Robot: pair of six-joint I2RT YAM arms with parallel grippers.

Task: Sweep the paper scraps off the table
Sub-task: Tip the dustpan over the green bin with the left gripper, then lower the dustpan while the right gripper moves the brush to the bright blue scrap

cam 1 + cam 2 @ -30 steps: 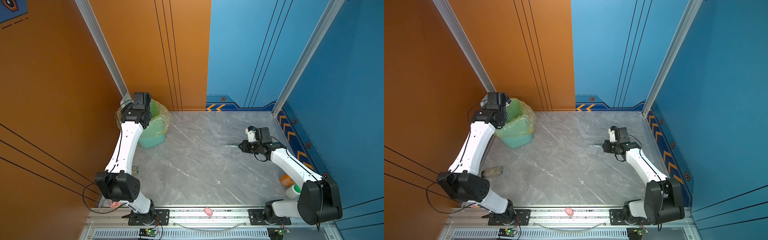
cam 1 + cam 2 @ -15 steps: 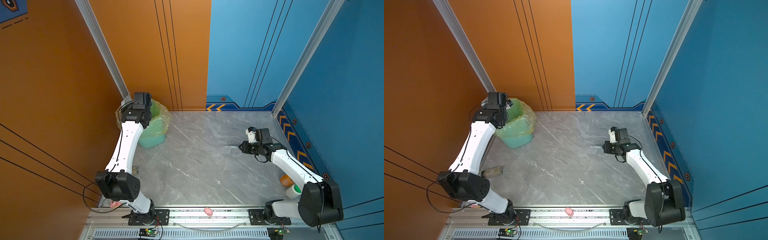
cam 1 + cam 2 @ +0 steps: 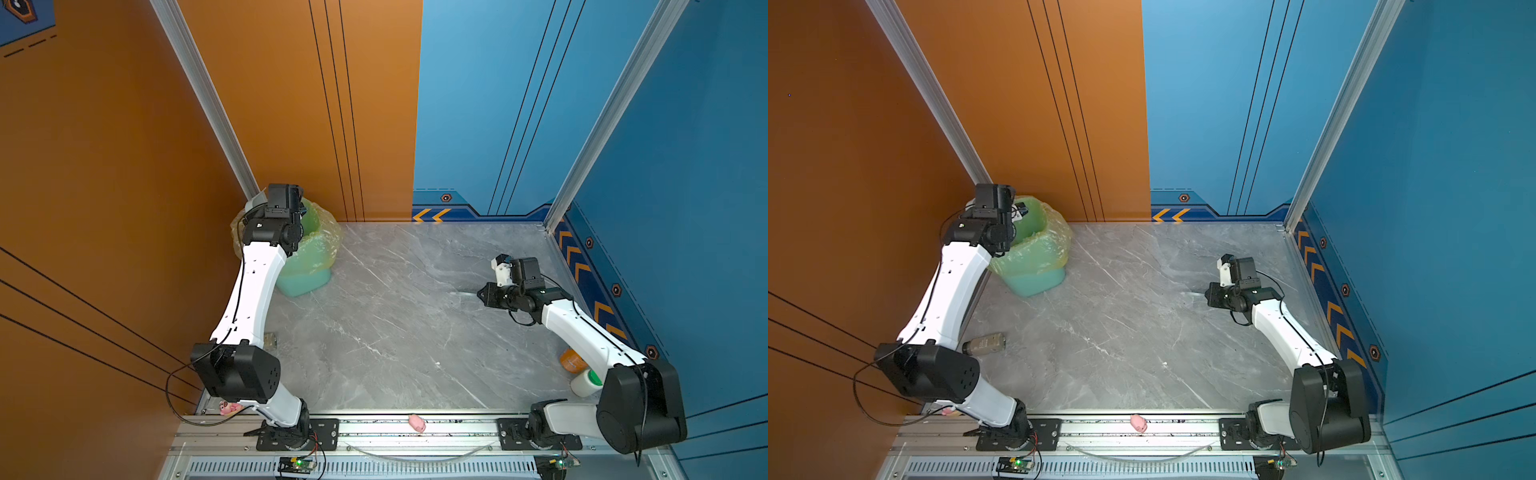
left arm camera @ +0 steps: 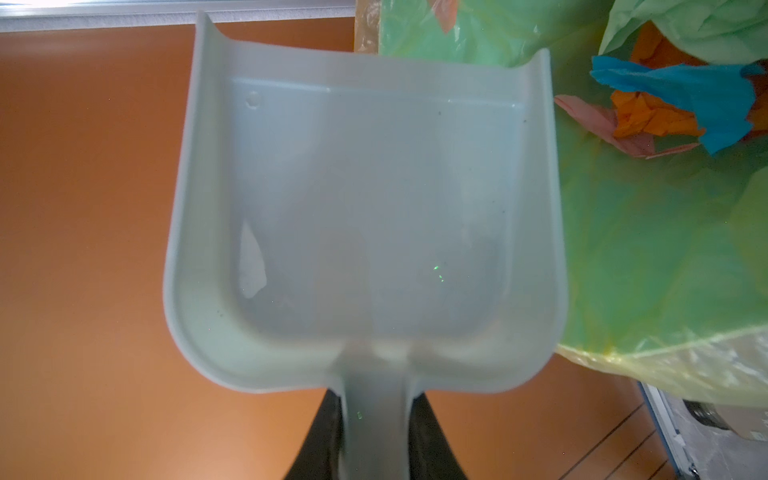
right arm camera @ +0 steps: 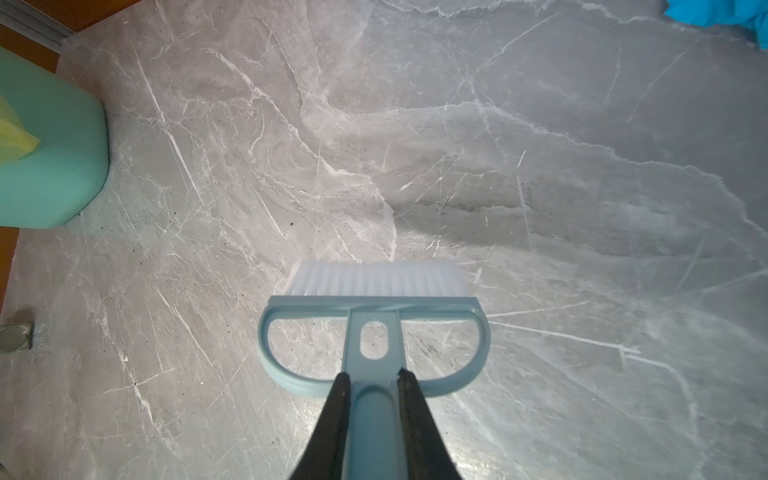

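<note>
- The left end effector (image 4: 376, 415) is clamped on the handle of a pale grey-blue dustpan (image 4: 365, 199), one black finger on each side of the handle.
- In both top views this arm reaches to the far left corner, its wrist above a green bin (image 3: 309, 266) lined with a yellowish bag.
- In the left wrist view the dustpan sits just beside the bin's opening, with one side wall overlapping the liner.
- The paper scraps (image 4: 665, 104) lie inside the bin: orange, blue, pink and pale green pieces, crumpled together.
- A small brownish bottle (image 3: 984, 344) lies on its side near the left arm.
- The grey marble surface (image 3: 415, 324) shows white veins across its middle.
- A pink pig toy (image 3: 417, 422) sits on the front rail, between the two arm bases.
- The right end effector (image 5: 371, 378) is closed on the handle of a light blue brush (image 5: 374, 286), which points towards the bin side.
- The brush's white bristles are at the surface; I cannot tell whether they touch it.
- An orange container (image 3: 572, 360) and a white jar (image 3: 585, 382) with a green cap stand at the right edge, partly hidden by the right arm.
</note>
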